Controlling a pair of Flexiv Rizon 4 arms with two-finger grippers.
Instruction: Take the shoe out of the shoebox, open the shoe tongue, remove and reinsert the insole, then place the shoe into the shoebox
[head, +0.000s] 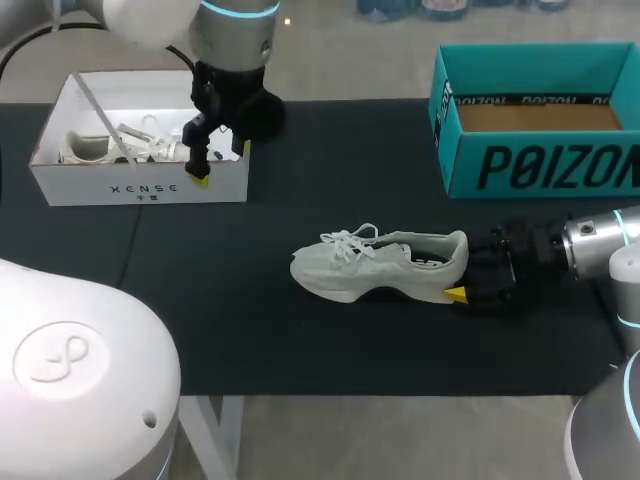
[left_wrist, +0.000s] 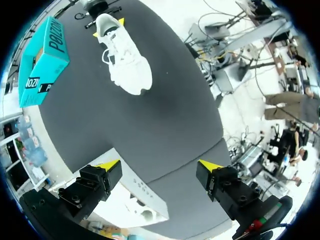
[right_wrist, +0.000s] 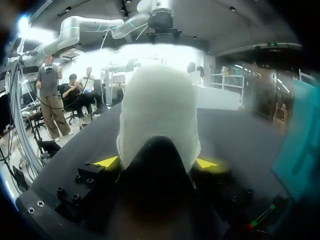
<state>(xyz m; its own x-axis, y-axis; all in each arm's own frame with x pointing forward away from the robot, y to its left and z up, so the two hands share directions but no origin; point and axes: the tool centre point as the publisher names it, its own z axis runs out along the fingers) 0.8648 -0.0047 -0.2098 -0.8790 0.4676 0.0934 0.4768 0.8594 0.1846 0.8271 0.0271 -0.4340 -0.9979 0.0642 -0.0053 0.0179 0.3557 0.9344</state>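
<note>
One white laced sneaker, heel clamped in right gripper, teal cardboard shoebox nearby, left gripper splayed empty above white box.

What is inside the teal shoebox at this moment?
Only its bare brown floor shows inside the teal shoebox; the near wall hides the front strip. The white shoe lies outside, on the table.
</note>
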